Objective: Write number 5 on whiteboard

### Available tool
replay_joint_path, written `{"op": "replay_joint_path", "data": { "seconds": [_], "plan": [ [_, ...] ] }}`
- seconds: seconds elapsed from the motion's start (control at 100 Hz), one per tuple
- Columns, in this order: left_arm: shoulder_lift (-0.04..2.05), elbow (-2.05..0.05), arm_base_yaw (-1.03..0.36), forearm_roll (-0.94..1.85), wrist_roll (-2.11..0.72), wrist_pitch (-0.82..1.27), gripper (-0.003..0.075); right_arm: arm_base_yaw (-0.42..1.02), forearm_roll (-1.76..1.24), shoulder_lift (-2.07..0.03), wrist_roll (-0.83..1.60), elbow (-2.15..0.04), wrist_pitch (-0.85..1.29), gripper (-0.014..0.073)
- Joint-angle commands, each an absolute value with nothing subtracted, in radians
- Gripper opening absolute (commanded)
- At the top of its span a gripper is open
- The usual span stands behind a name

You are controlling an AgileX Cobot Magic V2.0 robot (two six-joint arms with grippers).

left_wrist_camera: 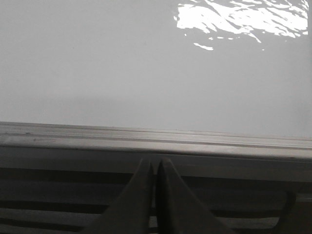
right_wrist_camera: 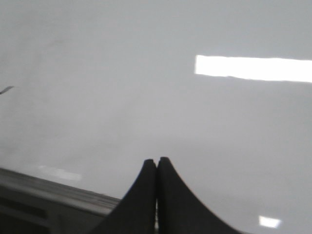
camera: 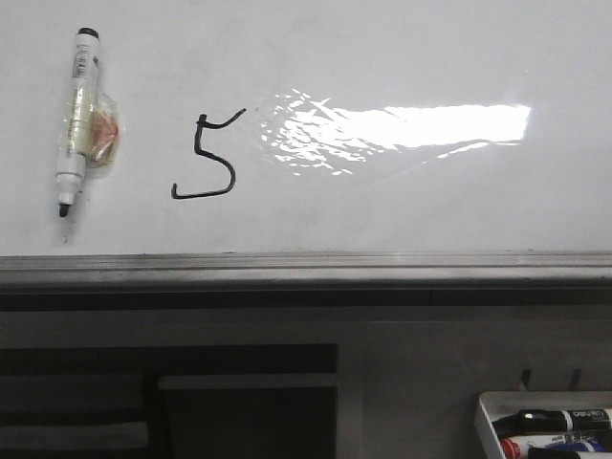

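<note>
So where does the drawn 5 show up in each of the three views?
Front view: the number 5 sits on the whiteboard, between the marker and the glare patch.
Left wrist view: not in it.
Right wrist view: not clearly in it.
Shared landmark: the glare patch.

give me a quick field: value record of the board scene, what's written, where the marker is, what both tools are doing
surface: whiteboard, glossy, with glare right of centre
written: number 5 in thin black line, complete
marker: marker lying on the board left of the digit, cap end away from the robot, tip uncapped and pointing toward the dark edge
tray: white tray below the board at right, holding more markers
left tool: left tool shut, empty, over the board's dark edge
right tool: right tool shut, empty, over bare board
task state: digit appears done, marker set down
</note>
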State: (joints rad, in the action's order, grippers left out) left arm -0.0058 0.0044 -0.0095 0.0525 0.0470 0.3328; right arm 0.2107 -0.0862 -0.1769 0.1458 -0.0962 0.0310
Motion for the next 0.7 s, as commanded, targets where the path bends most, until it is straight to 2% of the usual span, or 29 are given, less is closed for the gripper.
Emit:
{"op": "replay_joint_path", "data": {
  "seconds": [0.0,0.17,0.3,0.52,0.69],
  "plan": [
    [-0.033,0.022,-0.009,0.062,0.048,0.274,-0.0020,0.108,-0.036,-0.169,0.157,-0.105,-0.022,-0.0061],
    [-0.033,0.022,-0.009,0.062,0.048,0.274,-0.0020,-0.011,-0.013,-0.049,0.155,-0.060,0.097,-0.0061],
    [-0.033,0.022,-0.009,0.062,0.048,0.274,-0.0020,-0.051,0.031,0.028,0.071,0.038,0.083,-0.0061],
    [-0.033,0.022,-0.009,0.062,0.048,0.274,-0.0020,-0.059,0.091,0.028,0.021,0.040,0.300,-0.0061],
    [-0.033,0.022,-0.009,0.062,0.048,0.274,-0.0020,-0.059,0.088,0.028,0.021,0.040,0.307,-0.0061]
  ]
}}
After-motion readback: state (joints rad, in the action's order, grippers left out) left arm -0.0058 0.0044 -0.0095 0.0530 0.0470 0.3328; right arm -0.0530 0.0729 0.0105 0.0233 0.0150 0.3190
